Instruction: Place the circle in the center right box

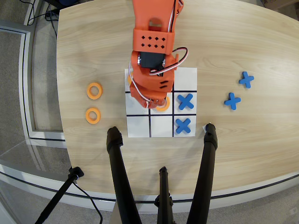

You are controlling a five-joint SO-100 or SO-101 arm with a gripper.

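My orange gripper point(158, 101) hangs over the middle of the white nine-cell board point(187, 74); the arm hides its jaws. An orange ring point(164, 107) peeks out from under the gripper's tip, over the board's central cell. I cannot tell whether it is held or lying there. In the overhead view, the middle row's left end cell point(134, 108) is partly covered by the arm, and its visible part is bare. That row's right end cell holds a blue cross point(185, 101). Two more orange rings point(94, 90) point(92, 115) lie on the table left of the board.
Another blue cross point(183, 125) sits in the board's bottom right cell. Two loose blue crosses point(246, 79) point(232, 101) lie on the wooden table right of the board. Black tripod legs point(208, 154) stand on the table's near edge below the board.
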